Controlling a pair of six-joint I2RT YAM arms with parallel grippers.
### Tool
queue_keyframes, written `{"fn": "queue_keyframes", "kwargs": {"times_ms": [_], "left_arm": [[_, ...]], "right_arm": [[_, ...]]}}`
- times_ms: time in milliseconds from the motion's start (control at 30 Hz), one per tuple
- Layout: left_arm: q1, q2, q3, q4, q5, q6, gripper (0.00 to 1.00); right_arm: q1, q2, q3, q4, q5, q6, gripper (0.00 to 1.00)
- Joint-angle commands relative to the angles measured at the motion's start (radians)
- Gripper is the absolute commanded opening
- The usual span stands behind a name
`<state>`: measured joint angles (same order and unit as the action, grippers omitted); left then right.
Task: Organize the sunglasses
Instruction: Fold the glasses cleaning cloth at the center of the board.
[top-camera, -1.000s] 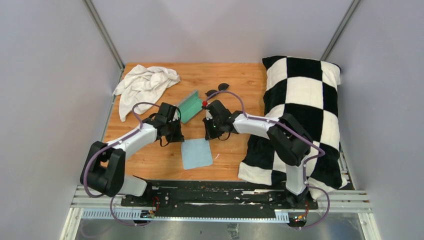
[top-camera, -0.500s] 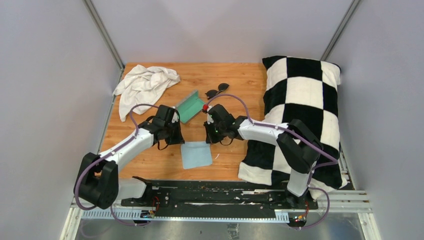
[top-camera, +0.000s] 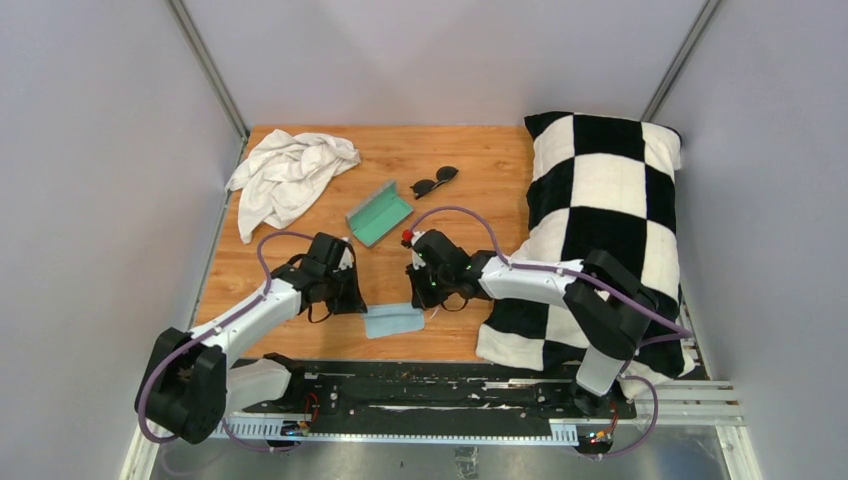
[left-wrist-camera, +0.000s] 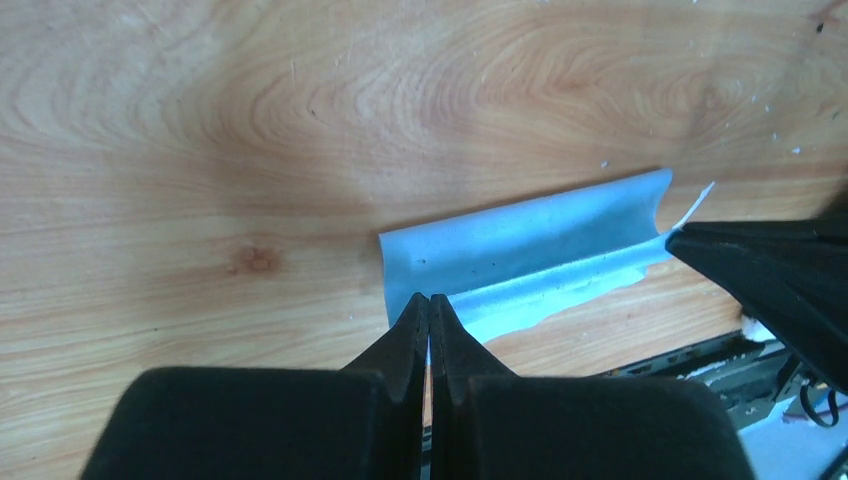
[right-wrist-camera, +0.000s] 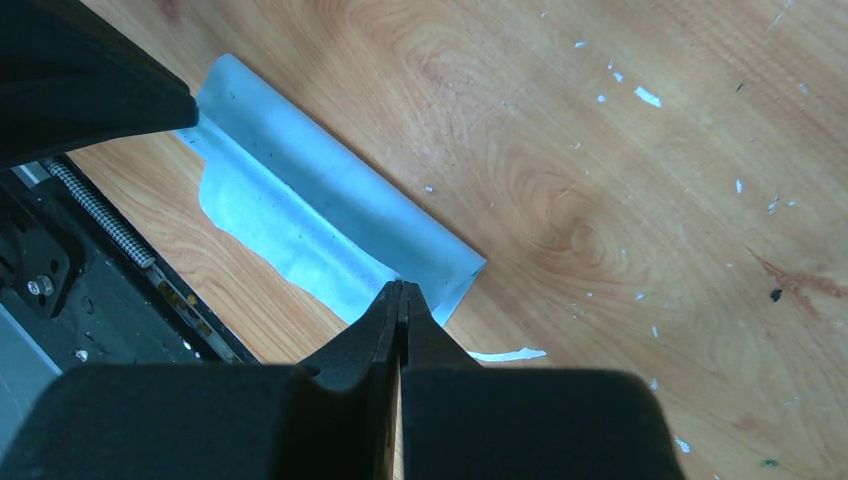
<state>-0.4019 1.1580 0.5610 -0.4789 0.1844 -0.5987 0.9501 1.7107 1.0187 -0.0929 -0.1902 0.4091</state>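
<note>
The sunglasses (top-camera: 435, 181), small with dark lenses, lie on the wooden table at the back, apart from both grippers. The open grey case with teal lining (top-camera: 380, 213) lies just left of them. The light blue cloth (top-camera: 393, 320) lies near the front edge, folded over on itself. My left gripper (top-camera: 353, 300) is shut on its left end, seen in the left wrist view (left-wrist-camera: 429, 298) at the cloth (left-wrist-camera: 520, 250). My right gripper (top-camera: 418, 298) is shut on its right end, seen in the right wrist view (right-wrist-camera: 400, 287) at the cloth (right-wrist-camera: 320, 200).
A crumpled white towel (top-camera: 290, 170) lies at the back left. A black-and-white checked pillow (top-camera: 600, 230) fills the right side. The black rail (top-camera: 430, 385) runs along the table's near edge, just beyond the cloth.
Both grippers have moved toward the near edge, drawing the cloth's far edge over so it is now folded into a narrow strip. The case and sunglasses stayed put.
</note>
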Motion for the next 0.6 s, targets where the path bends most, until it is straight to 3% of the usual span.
{"fn": "queue_keyframes", "kwargs": {"times_ms": [0,567], "left_arm": [[-0.008,-0.046,-0.036,-0.029,0.024,-0.016,0.0],[-0.033,-0.05,-0.049,-0.019,0.033,-0.032,0.0]], "right_arm": [[0.019,-0.023,-0.044,-0.008,0.037,0.015,0.0],[0.023,-0.058,-0.048,-0.009,0.075,0.012,0.0]]}}
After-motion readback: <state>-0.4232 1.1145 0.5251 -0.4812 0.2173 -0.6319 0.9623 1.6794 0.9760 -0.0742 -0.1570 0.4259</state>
